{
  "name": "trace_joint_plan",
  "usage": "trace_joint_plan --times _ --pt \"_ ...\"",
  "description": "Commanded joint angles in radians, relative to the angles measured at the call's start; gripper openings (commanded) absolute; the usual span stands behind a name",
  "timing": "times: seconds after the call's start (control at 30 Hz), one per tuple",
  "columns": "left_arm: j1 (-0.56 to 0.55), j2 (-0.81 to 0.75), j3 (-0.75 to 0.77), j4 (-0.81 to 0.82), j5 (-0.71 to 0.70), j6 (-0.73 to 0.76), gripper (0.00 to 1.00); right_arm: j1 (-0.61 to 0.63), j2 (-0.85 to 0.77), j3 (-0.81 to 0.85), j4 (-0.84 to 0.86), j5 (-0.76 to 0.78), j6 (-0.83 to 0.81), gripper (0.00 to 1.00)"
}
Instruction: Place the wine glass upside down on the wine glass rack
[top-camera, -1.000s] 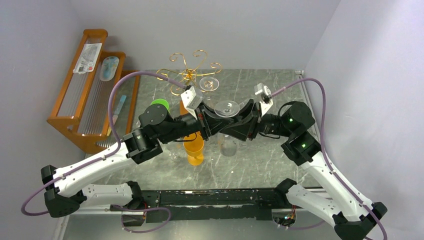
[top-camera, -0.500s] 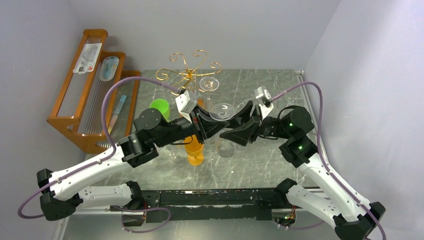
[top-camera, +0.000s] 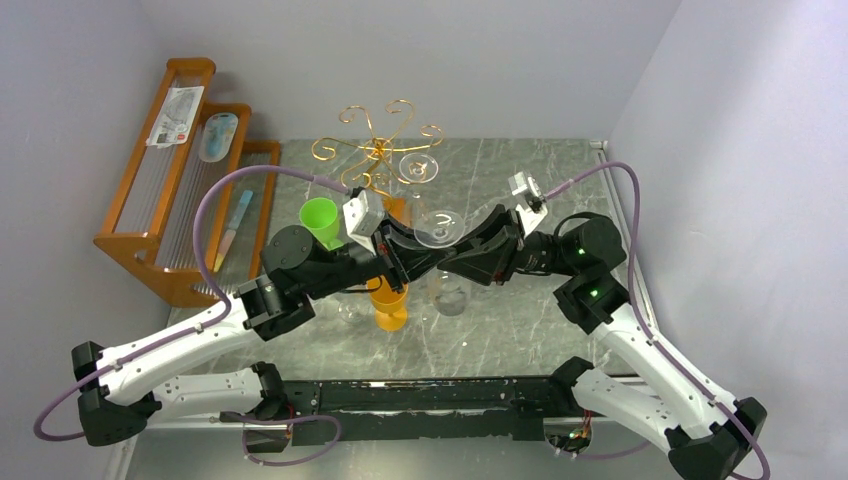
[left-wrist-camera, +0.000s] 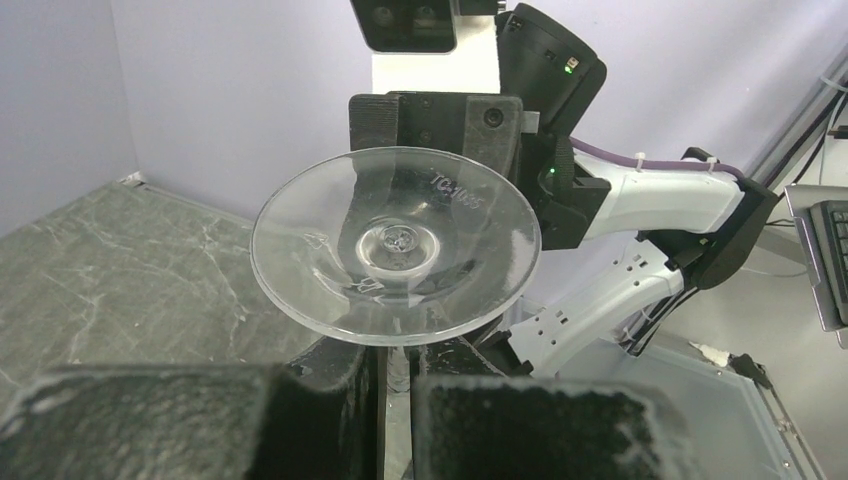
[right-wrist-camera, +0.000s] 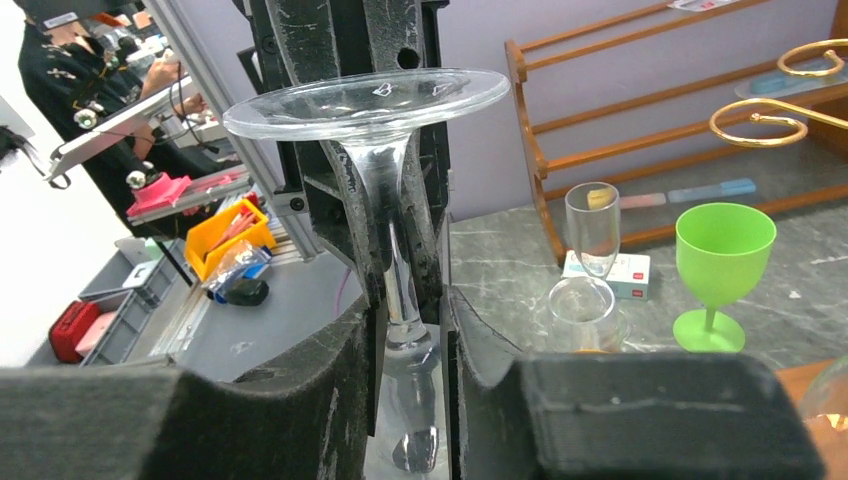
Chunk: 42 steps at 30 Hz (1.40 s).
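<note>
Holding a clear wine glass upside down in mid-air over the middle of the grey marbled table. Foot uppermost as a flat, smooth, round disc, with the thin stem dropping straight down from it.

Clamped on that stem from the left with the left gripper, black grainy pads almost together, parted only by the slender stem. Gripped from the right as well with the right gripper, lower down at the flare of stem into bowl, rough black fingers pressed to the glass on either side.

Not yet on the wine glass rack. Standing just beyond, at the far middle of the table: thin gold wire, curled spiral arms around a central stem, flat orange-brown base partly hidden behind the left wrist. At its right side, another clear glass with its round foot up.

On the tabletop below the grippers, an orange goblet and, just left of it, a clear glass. Further left, a bright green goblet, matte and upright. Against the left wall, a stepped brown wooden shelf with clear ribbed panels.
</note>
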Motion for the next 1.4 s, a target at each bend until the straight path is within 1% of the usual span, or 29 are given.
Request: trace_joint_plan --times 0.0,0.17,0.2,0.27,0.3,0.37,0.5,0.53,0.6,0.67,0.73,0.83,0.87,0.93,1.03,1.27,1.37 --pt "0.002 -0.013 -0.003 0.127 0.076 0.013 0.05 0.003 0.007 -0.024 0.091 -0.025 0.061 0.27" --pt "0.002 -0.015 0.0 0.129 0.083 0.012 0.05 0.008 0.011 -0.029 0.091 -0.043 0.063 0.2" --pt "0.002 -0.015 0.0 0.13 0.086 0.01 0.05 0.009 0.012 -0.032 0.093 -0.051 0.063 0.16" --pt "0.001 -0.014 -0.001 0.137 0.092 0.003 0.05 0.011 0.02 -0.028 0.094 -0.074 0.065 0.04" --pt "0.001 -0.014 -0.001 0.143 0.096 0.002 0.05 0.012 0.025 -0.026 0.093 -0.085 0.065 0.0" --pt "0.002 -0.014 -0.004 0.149 0.107 0.0 0.05 0.017 0.027 -0.026 0.096 -0.095 0.063 0.0" --pt "0.002 -0.023 -0.007 0.141 0.087 -0.004 0.05 0.017 0.001 -0.038 0.096 -0.035 0.04 0.0" --pt "0.002 -0.025 -0.01 0.137 0.078 -0.006 0.08 0.018 -0.007 -0.04 0.094 -0.015 0.034 0.0" --pt "0.002 -0.03 -0.017 0.136 0.066 -0.011 0.28 0.017 -0.02 -0.042 0.088 0.023 0.026 0.0" --pt "0.002 -0.033 -0.02 0.133 0.06 -0.017 0.41 0.017 -0.03 -0.043 0.095 0.046 0.025 0.0" --pt "0.002 -0.03 -0.014 0.114 0.043 -0.023 0.52 0.018 -0.041 -0.05 0.111 0.072 0.032 0.0" --pt "0.002 -0.031 -0.005 0.083 -0.001 -0.03 0.65 0.017 -0.061 -0.059 0.118 0.128 0.033 0.0" --pt "0.002 -0.034 -0.004 0.072 -0.02 -0.032 0.67 0.017 -0.071 -0.063 0.116 0.145 0.03 0.0" --pt "0.002 -0.041 -0.004 0.045 -0.056 -0.032 0.74 0.017 -0.09 -0.071 0.108 0.189 0.021 0.0" --pt "0.002 -0.057 -0.009 0.013 -0.103 -0.03 0.81 0.017 -0.112 -0.077 0.097 0.247 0.014 0.0" --pt "0.002 -0.121 0.001 -0.072 -0.187 -0.004 0.88 0.017 -0.143 -0.069 0.007 0.379 -0.035 0.0" --pt "0.002 -0.155 0.018 -0.124 -0.254 0.028 0.91 0.017 -0.148 -0.042 -0.083 0.456 -0.09 0.0"
